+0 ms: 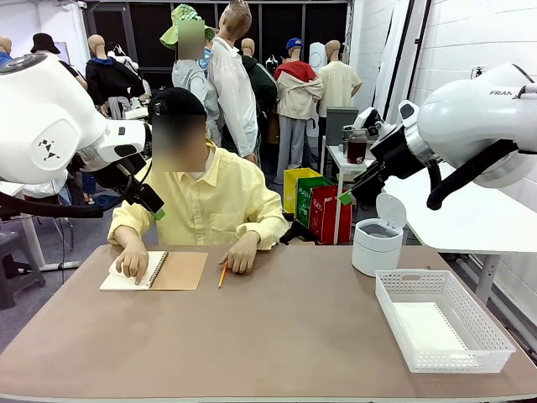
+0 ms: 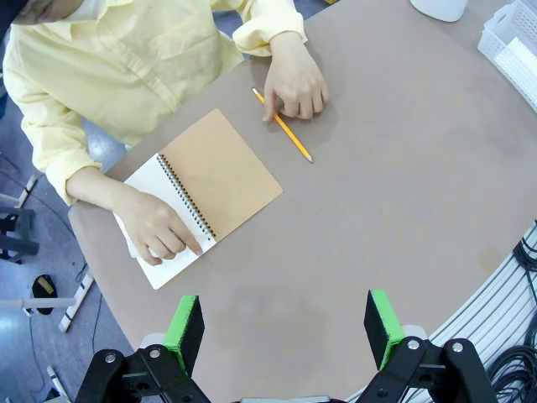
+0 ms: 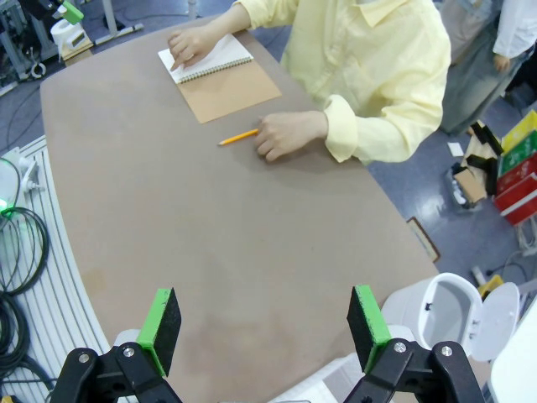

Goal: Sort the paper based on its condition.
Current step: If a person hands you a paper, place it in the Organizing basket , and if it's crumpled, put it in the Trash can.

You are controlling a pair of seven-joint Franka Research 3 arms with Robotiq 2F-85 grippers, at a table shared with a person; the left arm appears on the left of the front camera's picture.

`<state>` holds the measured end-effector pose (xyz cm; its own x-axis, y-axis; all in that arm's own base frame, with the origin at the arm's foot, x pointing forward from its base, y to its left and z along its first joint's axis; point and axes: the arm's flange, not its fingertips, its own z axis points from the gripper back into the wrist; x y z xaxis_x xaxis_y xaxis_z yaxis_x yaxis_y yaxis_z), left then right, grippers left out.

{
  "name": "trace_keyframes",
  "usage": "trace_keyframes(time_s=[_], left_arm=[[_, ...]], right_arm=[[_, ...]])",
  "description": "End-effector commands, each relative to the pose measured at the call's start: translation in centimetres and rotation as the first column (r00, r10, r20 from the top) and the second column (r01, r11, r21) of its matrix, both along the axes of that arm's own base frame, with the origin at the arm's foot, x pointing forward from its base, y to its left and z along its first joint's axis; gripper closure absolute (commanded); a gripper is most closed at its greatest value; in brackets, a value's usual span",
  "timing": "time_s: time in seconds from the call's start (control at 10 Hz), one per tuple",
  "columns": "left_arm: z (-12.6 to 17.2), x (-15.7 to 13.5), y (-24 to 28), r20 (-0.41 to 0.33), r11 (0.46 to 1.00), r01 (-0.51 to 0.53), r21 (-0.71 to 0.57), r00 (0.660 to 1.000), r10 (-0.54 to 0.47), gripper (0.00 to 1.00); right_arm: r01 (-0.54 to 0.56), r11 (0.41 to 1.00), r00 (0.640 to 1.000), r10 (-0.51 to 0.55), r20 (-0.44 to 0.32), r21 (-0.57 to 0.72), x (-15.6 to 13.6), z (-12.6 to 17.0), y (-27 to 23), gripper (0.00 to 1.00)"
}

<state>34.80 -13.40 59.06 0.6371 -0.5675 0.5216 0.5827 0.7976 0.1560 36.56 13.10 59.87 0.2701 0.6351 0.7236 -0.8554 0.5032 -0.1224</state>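
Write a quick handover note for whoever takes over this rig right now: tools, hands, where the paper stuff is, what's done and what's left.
Left tool: open, holding nothing, raised above the table.
Right tool: open, holding nothing, raised above the table.
Person: one hand on the white page of the open spiral notebook, the other hand beside the pencil.
White basket and open-lidded white bin stand on the robot's right.
Done: nothing yet that I can see; no loose sheet lies on the table.
Left: all the sorting.
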Motion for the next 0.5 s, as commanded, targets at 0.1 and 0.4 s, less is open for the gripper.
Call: trace_keyframes(time_s=[0.1, 0.4], left_arm=[[0.07, 0.01, 0.07, -0.001, 1.0, -0.004, -0.002, 1.0, 0.004, 0.0], [0.07, 0.01, 0.07, -0.001, 1.0, -0.004, -0.002, 1.0, 0.004, 0.0]], right_arm=[[-0.002, 1.0, 1.0, 0.002, -0.001, -0.001, 0.02, -0.1, 0.08, 0.0], [-0.002, 1.0, 1.0, 0.002, -0.001, -0.001, 0.02, -0.1, 0.08, 0.0]])
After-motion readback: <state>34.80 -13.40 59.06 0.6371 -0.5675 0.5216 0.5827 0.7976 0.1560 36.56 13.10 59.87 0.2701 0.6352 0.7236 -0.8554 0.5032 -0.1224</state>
